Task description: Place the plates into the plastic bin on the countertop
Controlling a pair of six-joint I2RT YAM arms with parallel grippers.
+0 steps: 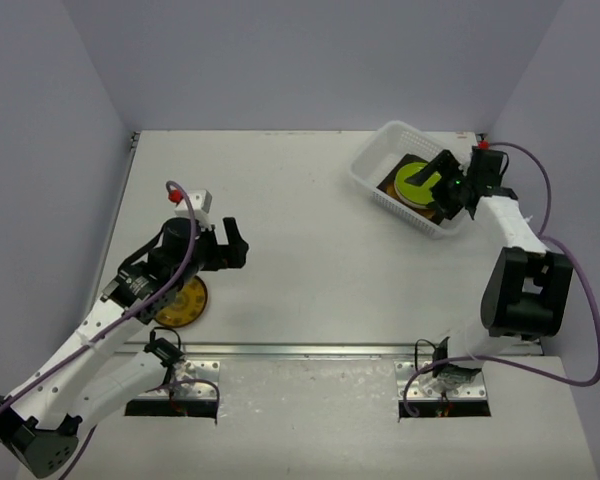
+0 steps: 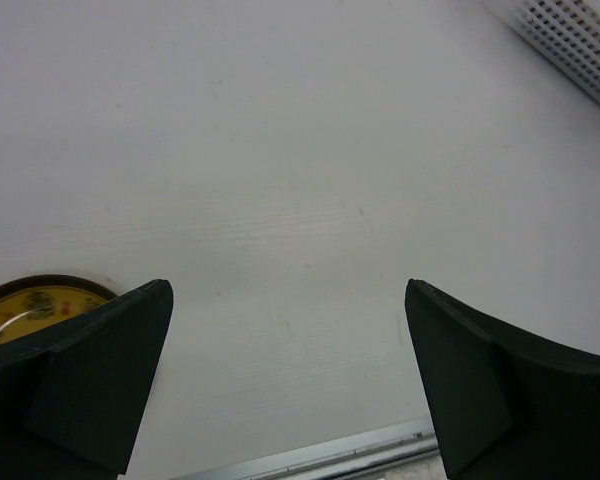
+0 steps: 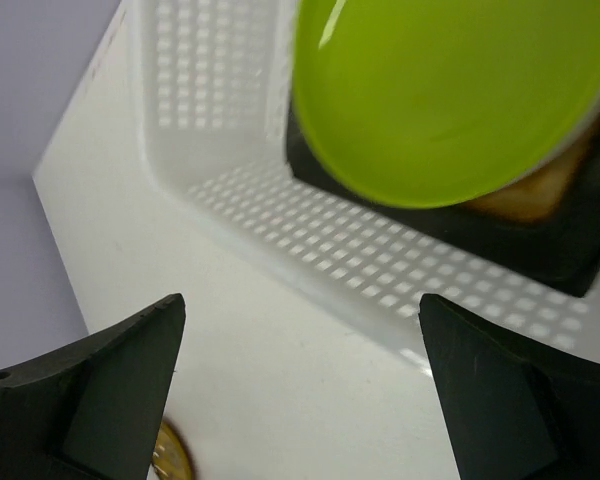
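Observation:
A lime green round plate (image 1: 416,181) lies in the white plastic bin (image 1: 372,172) at the back right, on top of a dark-rimmed square plate (image 3: 560,215) with an amber centre. It fills the top of the right wrist view (image 3: 440,90). My right gripper (image 1: 448,192) is open and empty above the bin's near side. A yellow-brown round plate (image 1: 183,303) lies on the white countertop (image 1: 320,250) at the front left, partly under my left arm. My left gripper (image 1: 235,244) is open and empty, just right of it. The plate's edge shows in the left wrist view (image 2: 35,300).
The bin's slotted wall (image 2: 580,45) shows at the top right of the left wrist view. The countertop's metal front edge (image 1: 310,350) runs along the near side. Walls close in the left, back and right.

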